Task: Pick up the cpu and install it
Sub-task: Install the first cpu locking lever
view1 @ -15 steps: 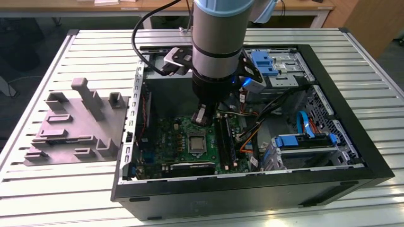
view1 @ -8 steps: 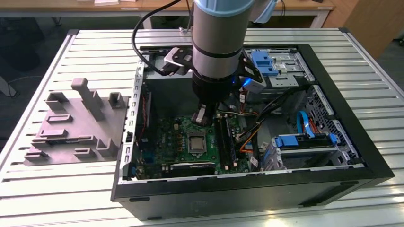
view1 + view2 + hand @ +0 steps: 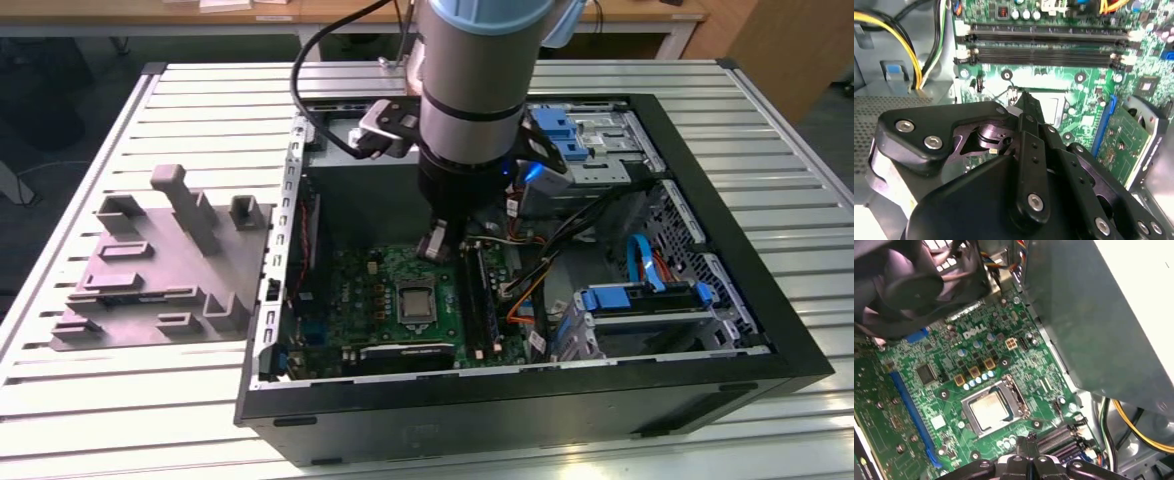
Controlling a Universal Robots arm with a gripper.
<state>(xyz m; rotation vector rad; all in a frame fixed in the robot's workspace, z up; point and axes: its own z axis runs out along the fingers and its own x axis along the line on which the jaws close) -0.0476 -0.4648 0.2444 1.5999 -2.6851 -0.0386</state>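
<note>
The cpu [image 3: 988, 410], a small silvery-beige square with a paler rim, lies flat inside the metal-framed socket [image 3: 1004, 390] on the green motherboard [image 3: 944, 390]. In the exterior view the socket [image 3: 416, 302] sits in the middle of the board inside the open computer case. My gripper [image 3: 438, 248] hangs above the board, just off the socket towards the memory slots, and does not touch the cpu. Its black fingers come together at one tip in both wrist views [image 3: 1024, 97] [image 3: 1029, 441], shut with nothing visible between them.
Black memory slots [image 3: 1044, 45] run beside the socket. Yellow and black cables [image 3: 909, 45] hang near the case wall [image 3: 1094, 315], and a black fan [image 3: 904, 285] is close by. Blue-tabbed drive cages [image 3: 641, 300] fill the exterior view's right. A grey fixture [image 3: 154, 265] rests on the slatted table [image 3: 80, 390].
</note>
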